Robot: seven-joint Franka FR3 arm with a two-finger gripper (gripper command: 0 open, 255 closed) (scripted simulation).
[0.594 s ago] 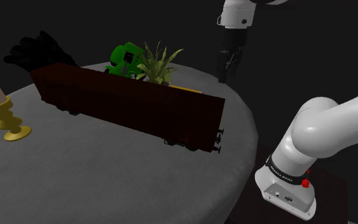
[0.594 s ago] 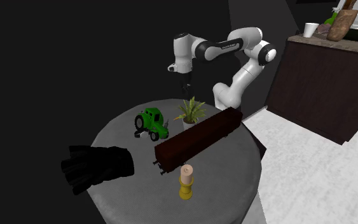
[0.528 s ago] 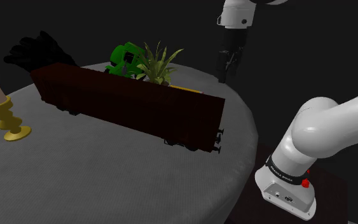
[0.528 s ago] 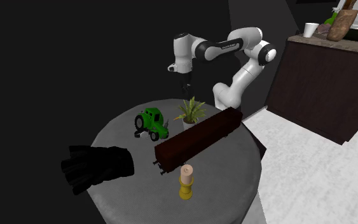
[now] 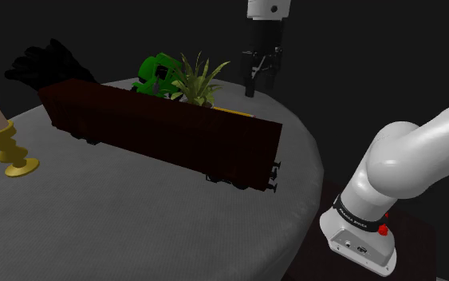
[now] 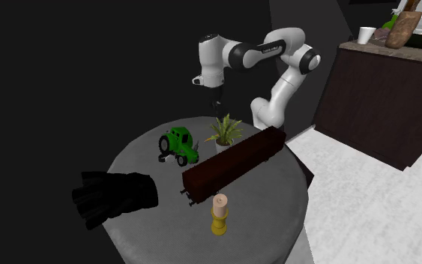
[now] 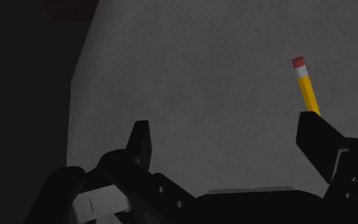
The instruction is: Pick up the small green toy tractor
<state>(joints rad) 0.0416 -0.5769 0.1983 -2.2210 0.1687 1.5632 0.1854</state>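
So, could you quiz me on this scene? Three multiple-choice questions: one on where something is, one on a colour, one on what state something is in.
1. In the second exterior view, where is the tractor?
A. left of the plant
B. right of the plant
C. on top of the plant

2. What colour is the pencil?
A. blue
B. yellow
C. green

3. The gripper is:
A. shut on the tractor
B. shut on the pencil
C. open, holding nothing

Answers
1 A: the tractor stands on the table toward that view's left of the plant.
2 B: the wrist view shows a yellow shaft with a reddish eraser end.
3 C: its fingers stand apart with bare table between them.
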